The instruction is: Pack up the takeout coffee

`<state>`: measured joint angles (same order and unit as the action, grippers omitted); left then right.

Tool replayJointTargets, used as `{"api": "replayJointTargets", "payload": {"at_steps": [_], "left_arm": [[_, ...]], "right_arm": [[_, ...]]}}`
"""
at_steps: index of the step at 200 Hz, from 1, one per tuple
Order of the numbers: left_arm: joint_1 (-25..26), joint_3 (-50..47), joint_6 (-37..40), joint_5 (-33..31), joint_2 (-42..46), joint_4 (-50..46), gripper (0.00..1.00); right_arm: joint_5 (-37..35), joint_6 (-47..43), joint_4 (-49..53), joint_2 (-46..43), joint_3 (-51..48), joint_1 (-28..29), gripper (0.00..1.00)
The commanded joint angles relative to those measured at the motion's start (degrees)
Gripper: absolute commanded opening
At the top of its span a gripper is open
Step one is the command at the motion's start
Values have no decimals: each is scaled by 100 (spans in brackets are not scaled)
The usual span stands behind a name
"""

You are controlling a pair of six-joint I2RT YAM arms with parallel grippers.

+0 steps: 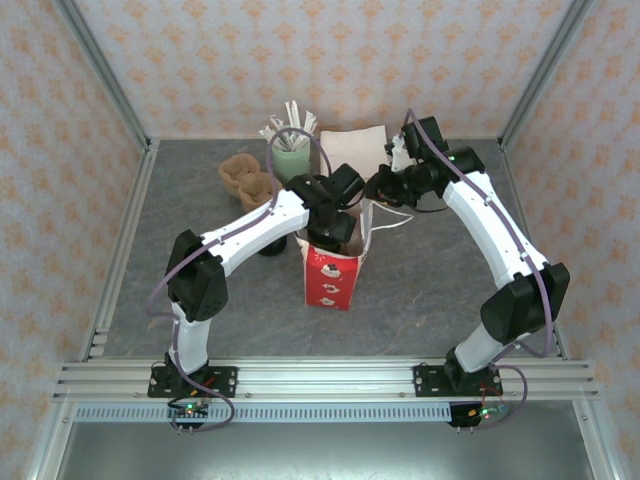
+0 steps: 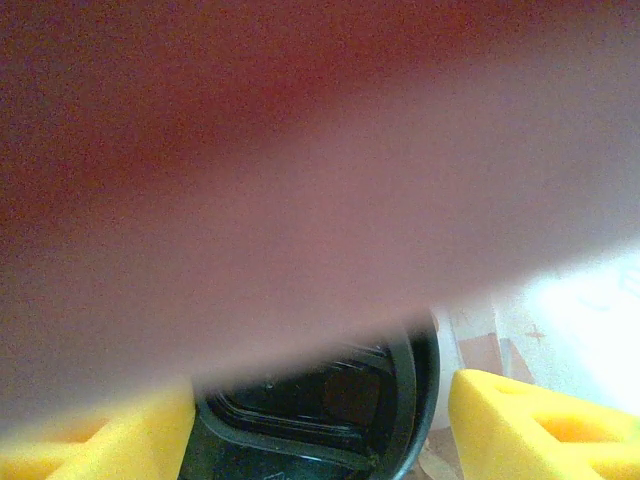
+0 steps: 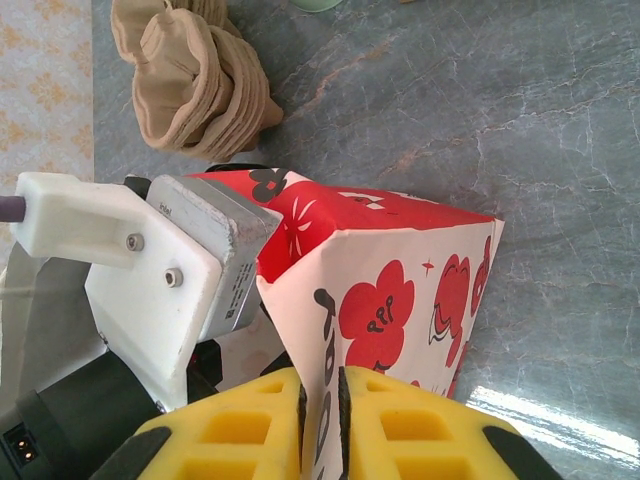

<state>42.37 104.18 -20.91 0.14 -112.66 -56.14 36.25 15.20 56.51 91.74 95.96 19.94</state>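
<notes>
**A:** How much room is there around the paper bag [image 1: 332,280]?

**B:** Bare grey marbled table [image 1: 450,290] lies to the bag's right and in front of it, out to the aluminium rails. Behind it on the left are tan, ribbed paper pieces [image 1: 247,180] and a pale green cup [image 1: 291,158] full of sticks. Both stand apart from the bag.

**A:** What is the bag like?

**B:** It is stiff, creased paper with red flowers on white. It stands upright with its mouth open.

**A:** And the grippers?

**B:** The right gripper [image 3: 320,390] is at the bag's rim. Its yellow foam fingers are pressed together with the paper wall pinched flat between them. The left gripper [image 1: 328,238] reaches down into the bag's mouth.

**A:** Where is the takeout coffee?

**B:** The takeout coffee [image 2: 330,405] is inside the bag. Its glossy round black lid sits between the left fingers [image 2: 530,420]. They are still closing and do not clamp it yet, and the bag wall blurs most of that view.
</notes>
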Motion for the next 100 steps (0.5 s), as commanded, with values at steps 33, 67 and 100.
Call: {"api": "replayJointTargets", "payload": {"at_steps": [33,67,100], "left_arm": [[-95,-201,-158,271,-327,-261,58],[-171,-98,-236,394,-224,-146,55],[-295,-149,-446,521,-66,3,50]], "right_arm": [[-22,8,-57,-185,-38,24,19],[-45,-10,-45,-205,-34,27,19],[-57,-17,-47,-207,-41,35,19]]}}
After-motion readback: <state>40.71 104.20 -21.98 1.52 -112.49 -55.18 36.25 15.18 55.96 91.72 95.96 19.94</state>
